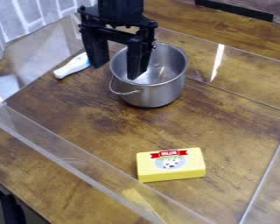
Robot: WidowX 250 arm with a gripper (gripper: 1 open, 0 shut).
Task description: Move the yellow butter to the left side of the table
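Note:
The yellow butter is a small flat yellow box with a red-and-white label, lying on the brown wood-grain table near the front, right of centre. My black gripper hangs at the back, pointing down, well away from the butter and in front of the steel pot. Its fingers stand apart, open, with nothing between them.
A steel pot with a side handle stands at the back centre, right by the gripper. A white-and-blue item lies at the back left. Clear plastic walls run around the table's edges.

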